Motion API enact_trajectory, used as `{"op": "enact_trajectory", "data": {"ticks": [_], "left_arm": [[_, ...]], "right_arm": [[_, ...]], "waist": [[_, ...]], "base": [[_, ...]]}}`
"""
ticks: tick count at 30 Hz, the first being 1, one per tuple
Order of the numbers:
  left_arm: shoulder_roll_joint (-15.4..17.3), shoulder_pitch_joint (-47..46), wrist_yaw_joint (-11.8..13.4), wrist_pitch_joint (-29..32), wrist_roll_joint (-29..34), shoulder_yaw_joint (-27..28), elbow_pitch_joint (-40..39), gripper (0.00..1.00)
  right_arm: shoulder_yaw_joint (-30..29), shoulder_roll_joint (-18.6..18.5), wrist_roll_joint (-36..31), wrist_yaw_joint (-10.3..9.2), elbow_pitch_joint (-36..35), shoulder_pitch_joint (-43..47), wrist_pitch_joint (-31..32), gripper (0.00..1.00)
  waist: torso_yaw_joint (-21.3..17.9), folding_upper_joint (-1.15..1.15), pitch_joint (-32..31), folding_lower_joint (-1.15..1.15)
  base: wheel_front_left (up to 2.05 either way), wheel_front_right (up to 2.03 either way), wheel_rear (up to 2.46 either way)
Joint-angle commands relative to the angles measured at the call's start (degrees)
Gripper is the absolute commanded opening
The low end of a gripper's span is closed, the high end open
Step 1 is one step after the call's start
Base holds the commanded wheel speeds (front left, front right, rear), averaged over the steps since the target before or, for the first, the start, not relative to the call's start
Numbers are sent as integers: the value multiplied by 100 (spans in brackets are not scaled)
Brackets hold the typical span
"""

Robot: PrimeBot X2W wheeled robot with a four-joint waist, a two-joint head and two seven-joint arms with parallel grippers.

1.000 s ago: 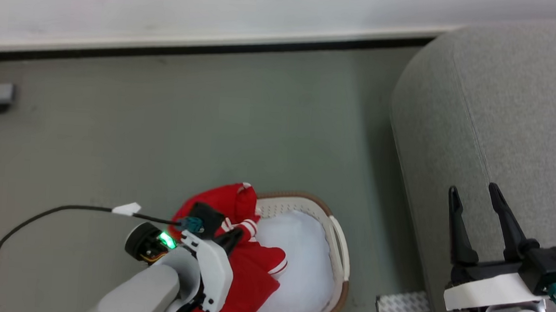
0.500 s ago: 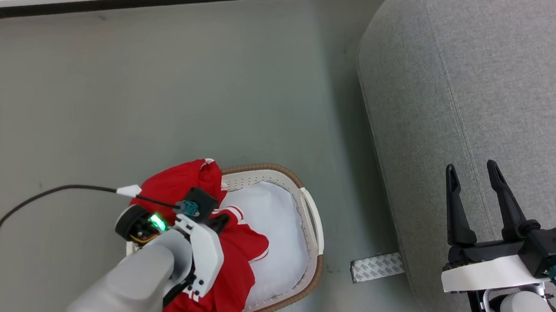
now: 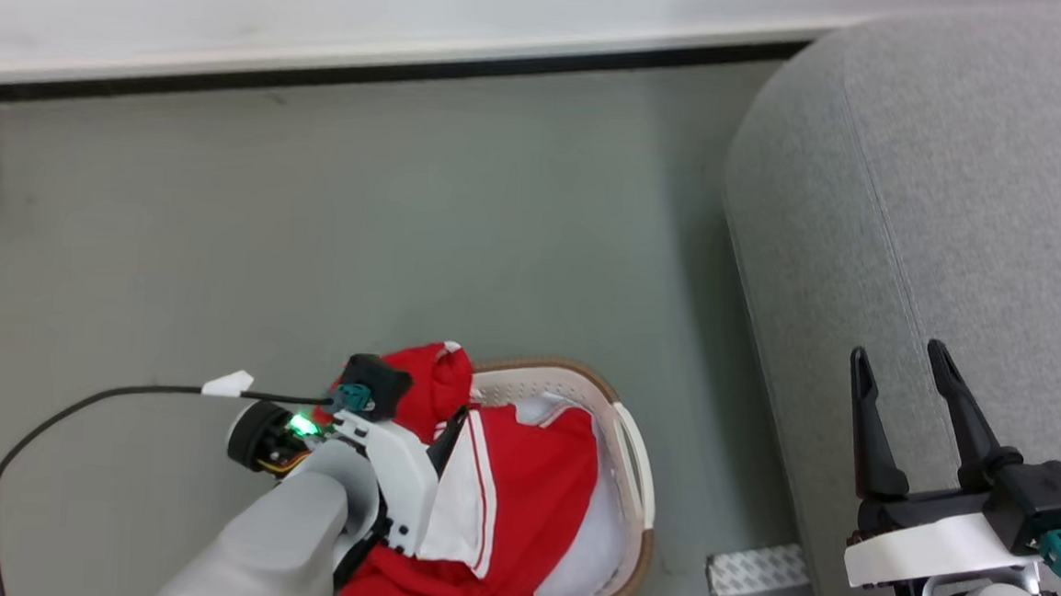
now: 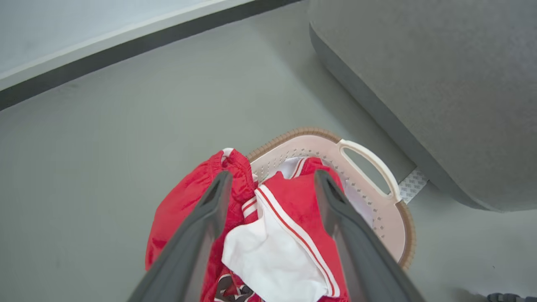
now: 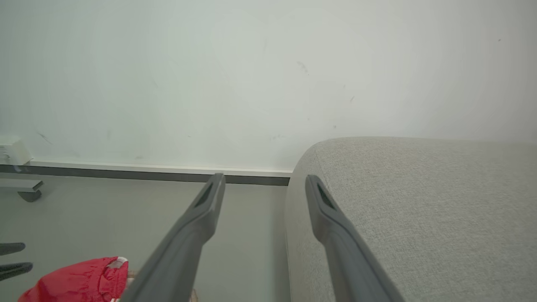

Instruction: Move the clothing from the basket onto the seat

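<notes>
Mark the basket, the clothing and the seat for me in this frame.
basket [image 4: 310,144]: left wrist view, pale perforated wall under the brown rim.
clothing [image 3: 538,483]: head view, red panel lying in the basket.
seat [image 3: 959,223]: head view, grey upholstered top.

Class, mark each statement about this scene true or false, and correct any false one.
1. The red clothing lies in the basket. True.
2. The left gripper is clamped shut on the clothing. False: its fingers stand wide apart.
3. The right gripper is open and holds nothing. True.
4. The sofa stands on the robot's left of the basket. False: it stands on the right.
</notes>
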Motion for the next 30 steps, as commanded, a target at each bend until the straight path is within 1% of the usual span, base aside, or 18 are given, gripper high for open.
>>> {"op": "enact_trajectory", "data": {"ticks": [1, 2, 4, 6, 9, 13, 15, 19, 30], "left_arm": [[16, 95, 82, -50, -109, 95, -78, 100], [29, 135, 145, -65, -128, 184, -199, 100], [154, 206, 352, -65, -42, 469, -678, 100], [308, 472, 579, -60, 105, 768, -1202, 100], [471, 877, 846, -61, 385, 1263, -1961, 100], [608, 1528, 1105, -63, 773, 1906, -2867, 100], [623, 1853, 1196, -64, 955, 2222, -3279, 100], [606, 2470, 1246, -63, 1317, 2717, -3906, 100], [422, 3882, 1312, -64, 2052, 4105, -5152, 100]], "right_arm": [[-33, -7, -76, -12, 2, 85, 3, 100], [-66, -7, -115, -12, 0, 121, 3, 100], [-115, -8, -170, -12, -15, 178, 3, 100], [-149, -8, -214, -12, -36, 228, 3, 100], [-195, -8, -311, -12, -28, 329, 3, 100], [-285, -8, -407, -12, -14, 503, 3, 100], [-314, -8, -446, -12, 2, 593, 3, 100], [-372, -8, -487, -12, 26, 758, 3, 100], [-356, -10, -507, -12, 86, 1171, 4, 100]], "waist": [[212, 0, -252, 0], [269, 0, -336, 0], [379, 0, -487, 0], [479, 0, -644, 0], [629, 0, -898, 0], [819, 0, -1214, 0], [900, 0, -1363, 0], [1038, 0, -1608, 0], [1234, 0, -2043, 0]], "base": [[0, 0, 0], [0, 0, 0], [0, 0, 0], [0, 0, 0], [0, 0, 0], [0, 0, 0], [0, 0, 0], [0, 0, 0], [0, 0, 0]]}}
